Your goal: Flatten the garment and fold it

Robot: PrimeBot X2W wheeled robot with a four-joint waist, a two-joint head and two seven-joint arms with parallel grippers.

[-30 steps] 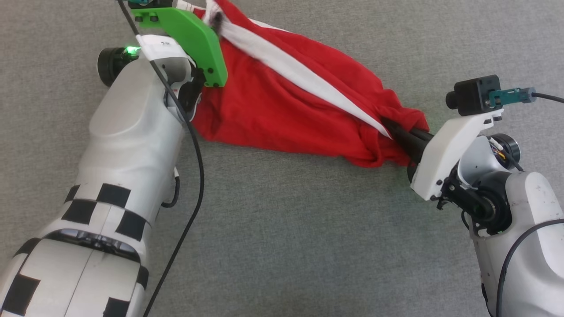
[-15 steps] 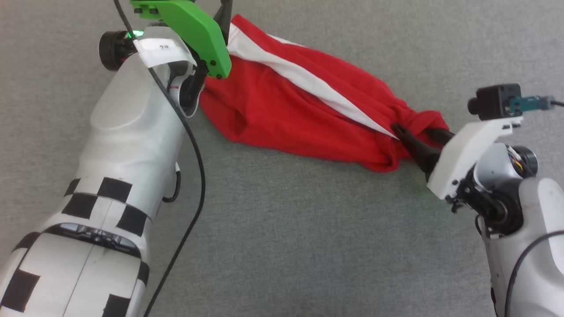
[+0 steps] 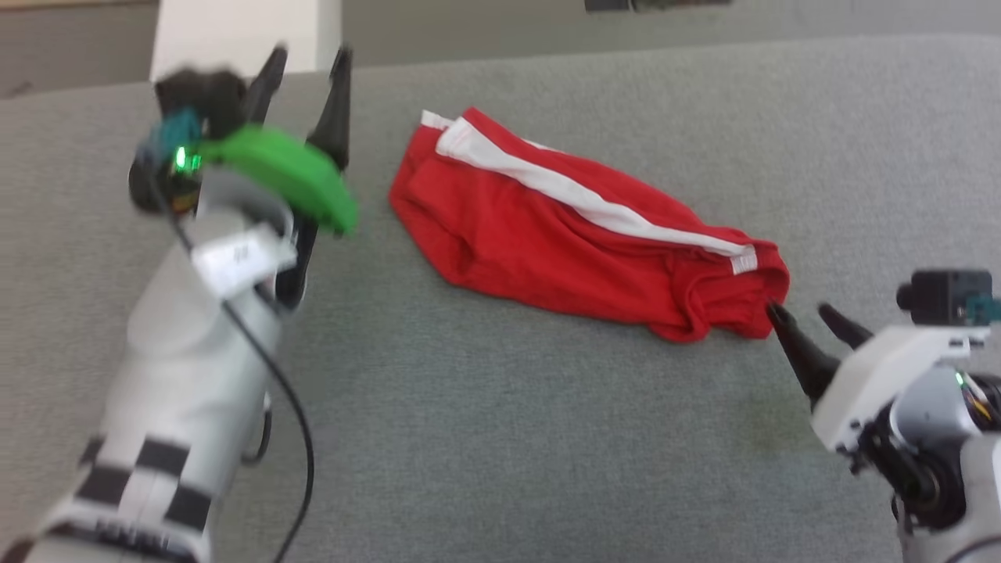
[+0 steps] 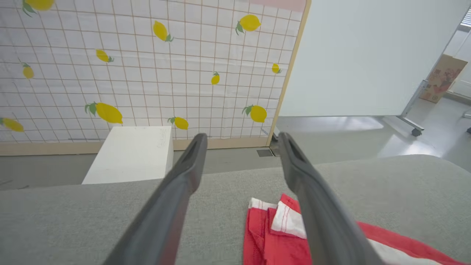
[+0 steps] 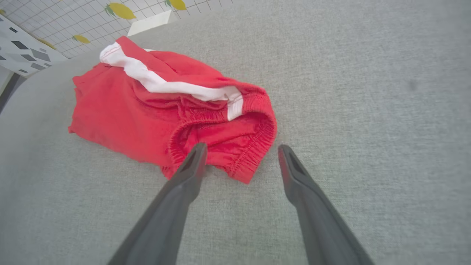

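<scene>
The left gripper (image 3: 310,55) and right gripper (image 3: 798,309) have released the red shorts (image 3: 563,234); their fingers stand apart. The shorts lie crumpled, not yet flat.

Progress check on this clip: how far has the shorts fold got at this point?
Done: the garment lies stretched lengthwise on the gray surface. In hand: nothing; the left gripper and right gripper are open, gripping no cloth. Remaining: smoothing the bunched waistband, then every fold.
</scene>
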